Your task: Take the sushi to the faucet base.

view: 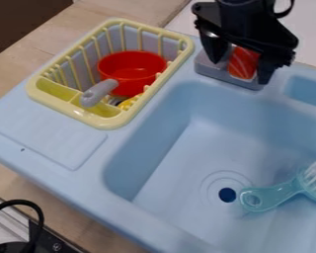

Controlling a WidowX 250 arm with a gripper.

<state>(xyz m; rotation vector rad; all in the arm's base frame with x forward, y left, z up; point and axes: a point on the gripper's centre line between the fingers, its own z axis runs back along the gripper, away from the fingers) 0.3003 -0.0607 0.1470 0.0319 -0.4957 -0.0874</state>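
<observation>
Gripper open wide, nothing clamped AFAICT. Salmon sushi directly below it, btwn the fingers, on grey faucet base. Sushi long axis approx. crosswise to closing line. Placement looks done; next s/b straight up, no sideways drag.

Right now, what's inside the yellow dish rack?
Inside the rack sits a red pot with a grey handle. Part of something yellow shows beside it. Whatever lies beneath the pot is covered.
</observation>
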